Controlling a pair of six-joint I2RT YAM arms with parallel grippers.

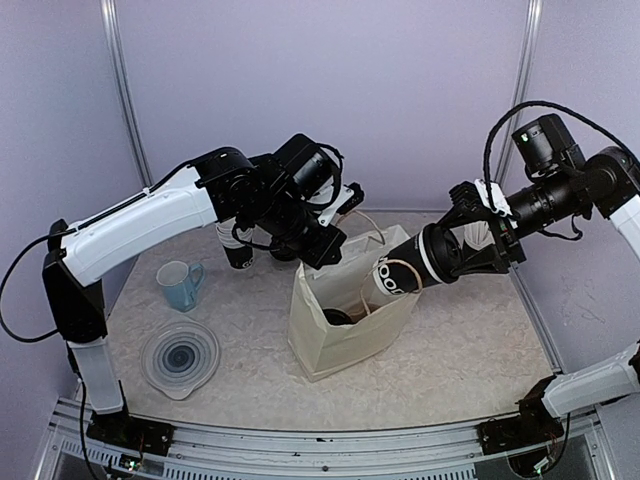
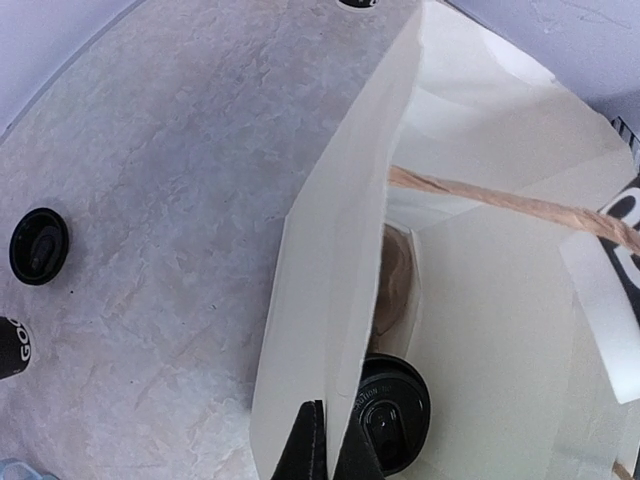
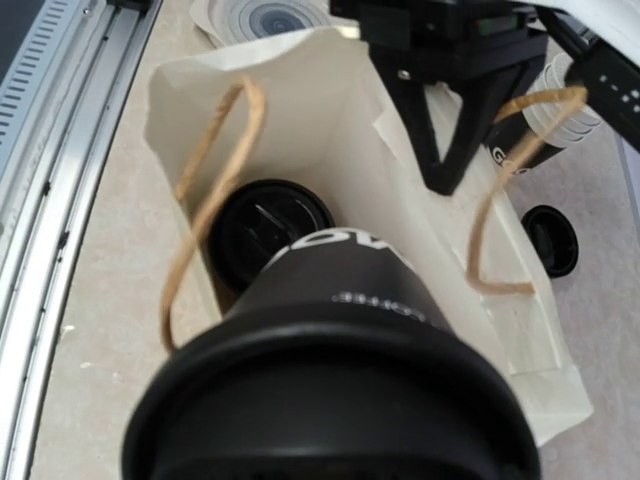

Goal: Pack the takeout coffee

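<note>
Ease the coffee cup (image 1: 395, 277) down base first and bring it upright before letting go, so as to land it beside the seated cup (image 1: 337, 317) rather than on its lid; steer clear of the twine handle (image 2: 500, 203) crossing the opening; release only once the base rests on the floor of the bag (image 1: 340, 345); avoid dragging the paper wall inward on the way down.

Held tilted at the bag's mouth, over its right-hand rim; lid end toward the wrist, base apparently pointing in and down; above and just beside the seated cup, touching or not impossible to tell.

Clasped round the lid end by the right gripper (image 1: 432, 262), jaws wide about it.

Pinched at the bag's far rim by the left gripper (image 1: 326, 256); fingertips (image 2: 312, 450) closed tight on the paper edge, holding the mouth spread.

Out on the table, apart from the bag: a loose black lid (image 2: 40, 245), a stack of lidless cups (image 1: 236, 245), a blue mug (image 1: 180, 284), a clear round dish (image 1: 180, 358).
</note>
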